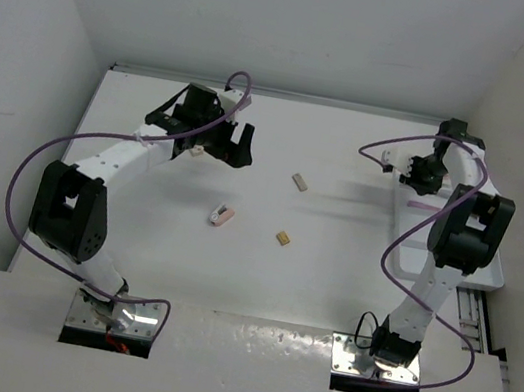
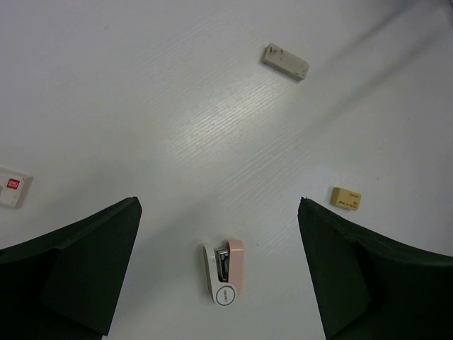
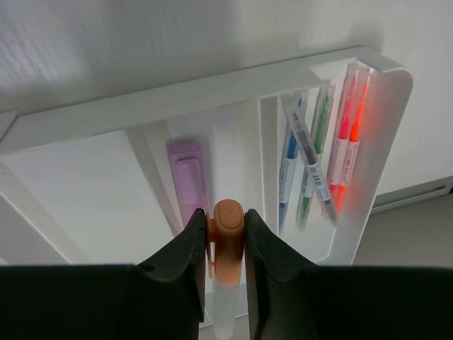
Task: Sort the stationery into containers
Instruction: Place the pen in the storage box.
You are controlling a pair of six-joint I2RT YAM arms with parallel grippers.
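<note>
arms [image 1: 116,158]: white links, black joints | cables [image 1: 12,183]: purple | claw fingers [image 2: 71,283]: black

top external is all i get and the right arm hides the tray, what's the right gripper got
Observer: The right gripper is shut on a pen with an orange cap and clear body, above the white plastic tray.
Operator: anything in the compartment under it
Observer: A pale purple highlighter lies there, as far as the right wrist view shows.
Operator: and that pink thing near the left arm
Observer: It is a pink and white mini stapler, lying flat. The open left gripper hovers over it, not touching.
</note>
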